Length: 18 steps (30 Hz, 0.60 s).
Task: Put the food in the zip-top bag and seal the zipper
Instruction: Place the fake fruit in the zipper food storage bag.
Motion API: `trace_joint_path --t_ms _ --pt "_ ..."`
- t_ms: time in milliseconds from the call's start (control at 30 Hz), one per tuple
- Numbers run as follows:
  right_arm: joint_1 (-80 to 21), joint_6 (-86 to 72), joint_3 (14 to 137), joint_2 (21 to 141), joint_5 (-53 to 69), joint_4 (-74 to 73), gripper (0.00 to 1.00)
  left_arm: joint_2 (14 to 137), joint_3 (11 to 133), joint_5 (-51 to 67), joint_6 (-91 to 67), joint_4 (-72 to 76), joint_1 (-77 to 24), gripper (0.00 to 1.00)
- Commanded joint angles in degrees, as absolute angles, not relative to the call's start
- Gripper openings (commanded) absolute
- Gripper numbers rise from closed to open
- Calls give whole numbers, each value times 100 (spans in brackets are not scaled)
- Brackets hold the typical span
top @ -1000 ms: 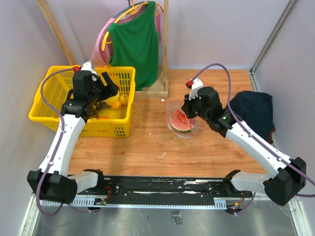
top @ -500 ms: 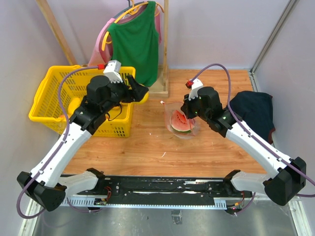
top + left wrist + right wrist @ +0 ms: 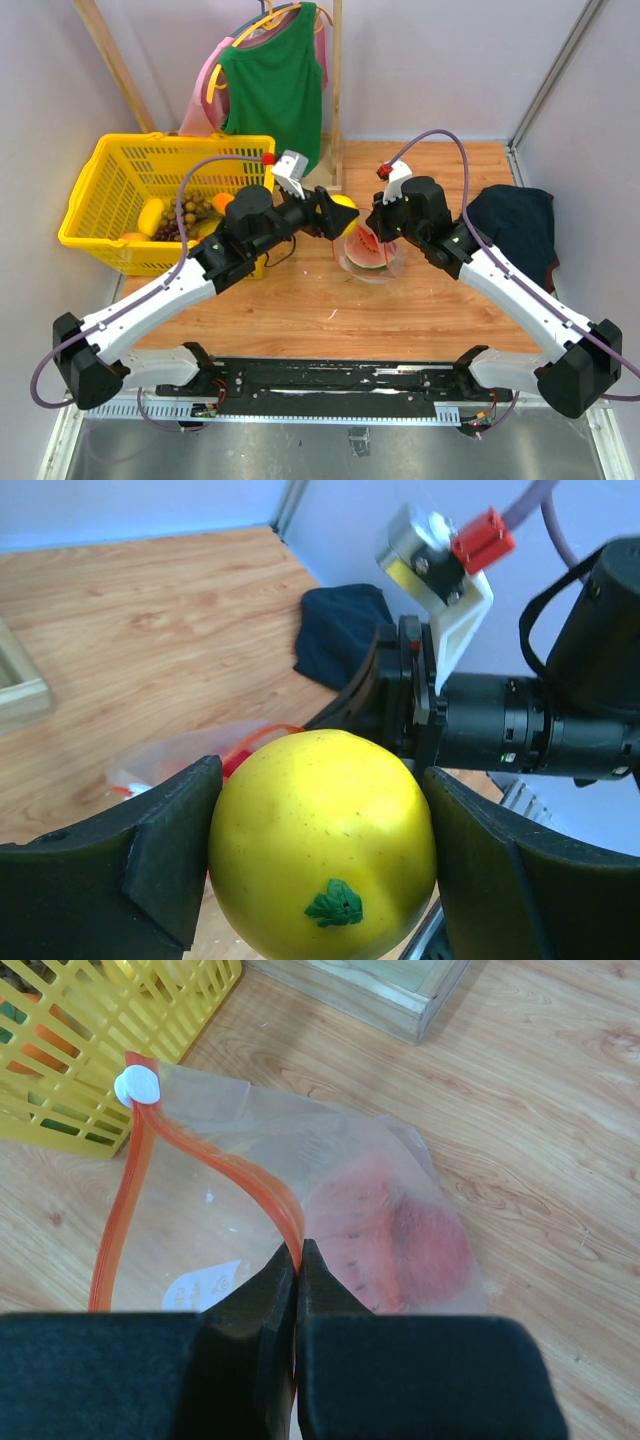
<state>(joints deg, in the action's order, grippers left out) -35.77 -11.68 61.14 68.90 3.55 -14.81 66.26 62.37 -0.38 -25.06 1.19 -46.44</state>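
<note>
**STATUS: BOTH JAWS LOADED ABOVE THE WOODEN TABLE**

My left gripper (image 3: 320, 875) grasped a yellow fruit (image 3: 322, 845), one pad on each side. It held the fruit in the air, close to my right gripper (image 3: 298, 1260). My right jaws were clenched on the zipper (image 3: 118, 1210), pinching one of the red-orange strip's two runs.

The zip-top bag (image 3: 350, 1175) lay on the wooden tabletop (image 3: 300, 300) near its middle, with a watermelon slice (image 3: 367, 247) inside. A white slider (image 3: 137, 1087) sat at the strip's end nearest the yellow basket (image 3: 100, 190).

The basket stood on the table's left side with more food in it. A dark navy cloth (image 3: 515, 220) lay toward the right wall. A wooden rack with a green top (image 3: 272, 90) stood at the back. Pale lilac walls (image 3: 450, 60) enclosed the table on three sides, and a metal floor strip (image 3: 300, 445) ran along the near edge.
</note>
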Motion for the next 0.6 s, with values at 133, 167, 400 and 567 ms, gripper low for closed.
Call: trace_joint_path --t_ms 133,167,400,567 --pt "-3647 -1248 6180 6699 494 -1327 1 6987 5717 -405 -2090 1397 -5144 43" --pt "-3647 -1247 6178 6690 492 -1322 1 7025 5654 -455 -2064 1453 -5190 43" --pt "-3646 -1274 6153 6660 536 -1299 1 7399 5432 -791 -1888 1419 -5314 46" --pt "-3641 -1282 6144 6645 585 -1293 1 7641 5432 -1192 -1760 1297 -5352 50"
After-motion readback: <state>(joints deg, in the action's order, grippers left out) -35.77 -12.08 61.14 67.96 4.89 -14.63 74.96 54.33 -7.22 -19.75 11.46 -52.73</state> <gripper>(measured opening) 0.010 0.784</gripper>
